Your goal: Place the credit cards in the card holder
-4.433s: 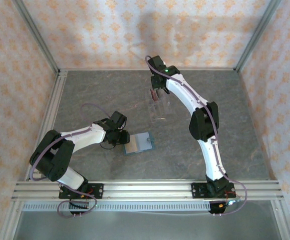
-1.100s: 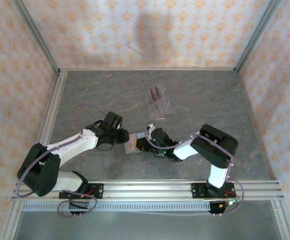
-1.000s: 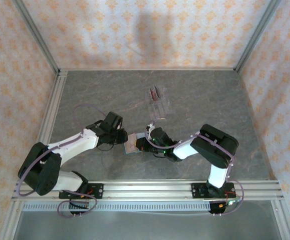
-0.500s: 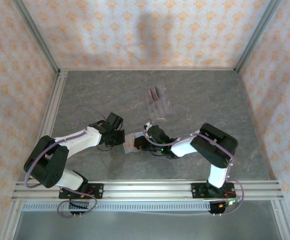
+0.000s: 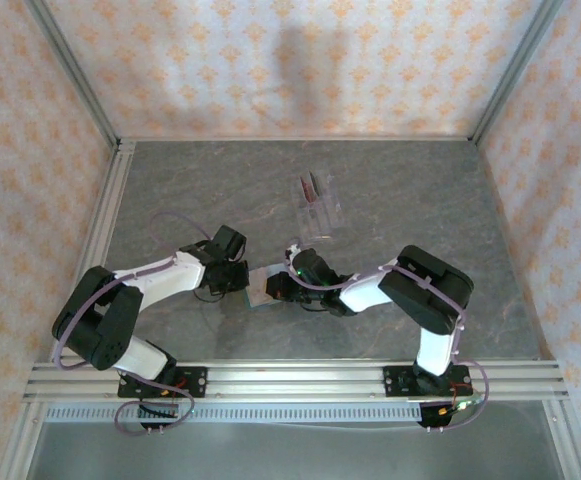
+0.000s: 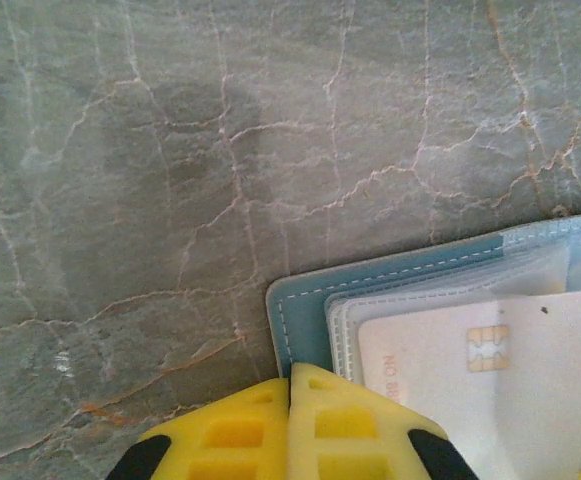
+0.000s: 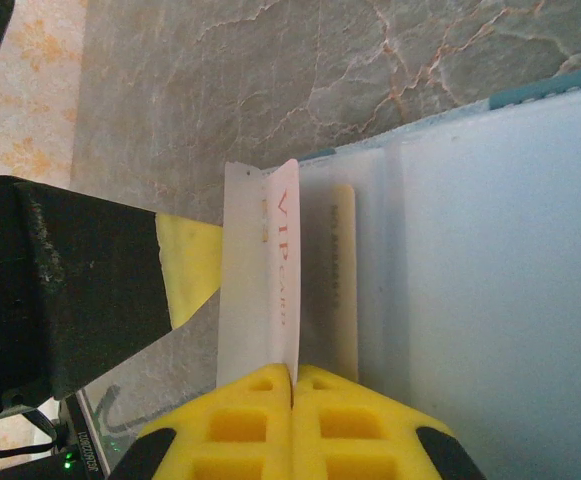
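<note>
the left gripper has just closed and is now pressing its shut fingers at the corner of the card holder (steadying it, i judge). the right gripper is pinching a pale credit card edge-on, feeding it into the open holder lying between the arms.

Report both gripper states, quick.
Left gripper: closed, tips at the holder's edge, nothing seen between them.
Right gripper: closed on a card.
</note>
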{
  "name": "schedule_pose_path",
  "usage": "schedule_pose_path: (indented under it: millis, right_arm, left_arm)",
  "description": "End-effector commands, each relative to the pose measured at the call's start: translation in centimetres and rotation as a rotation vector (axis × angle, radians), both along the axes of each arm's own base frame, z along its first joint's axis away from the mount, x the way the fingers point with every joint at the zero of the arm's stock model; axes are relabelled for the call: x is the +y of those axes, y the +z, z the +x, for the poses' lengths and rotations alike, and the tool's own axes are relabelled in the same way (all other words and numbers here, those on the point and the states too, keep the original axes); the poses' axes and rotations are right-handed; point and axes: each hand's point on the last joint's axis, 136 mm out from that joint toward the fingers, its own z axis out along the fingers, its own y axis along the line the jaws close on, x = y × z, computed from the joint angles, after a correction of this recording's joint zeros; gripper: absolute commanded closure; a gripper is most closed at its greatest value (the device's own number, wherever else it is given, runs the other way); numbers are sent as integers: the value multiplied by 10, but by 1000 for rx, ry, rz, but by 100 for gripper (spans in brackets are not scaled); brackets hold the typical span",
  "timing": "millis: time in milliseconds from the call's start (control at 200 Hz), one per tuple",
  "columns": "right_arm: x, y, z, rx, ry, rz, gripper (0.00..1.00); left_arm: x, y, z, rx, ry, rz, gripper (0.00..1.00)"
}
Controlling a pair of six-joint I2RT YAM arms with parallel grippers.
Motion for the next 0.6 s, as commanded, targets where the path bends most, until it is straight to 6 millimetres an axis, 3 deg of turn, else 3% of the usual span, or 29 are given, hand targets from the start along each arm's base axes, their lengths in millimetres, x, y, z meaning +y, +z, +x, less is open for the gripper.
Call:
schedule_pose_path:
  millis: [0,405,595]
  right_arm:
    - [-7,-29,-12,57,28,-89,100]
    - [-2,-36,-14,85,34,-76,100]
    - [-8,-39,-13,79,13,-96,100]
  left_arm:
    - [1,-9,-3,29,5,8,100]
    - [-1,-10,-2,37,1,1,100]
    - [11,14,1,-46,32,10,100]
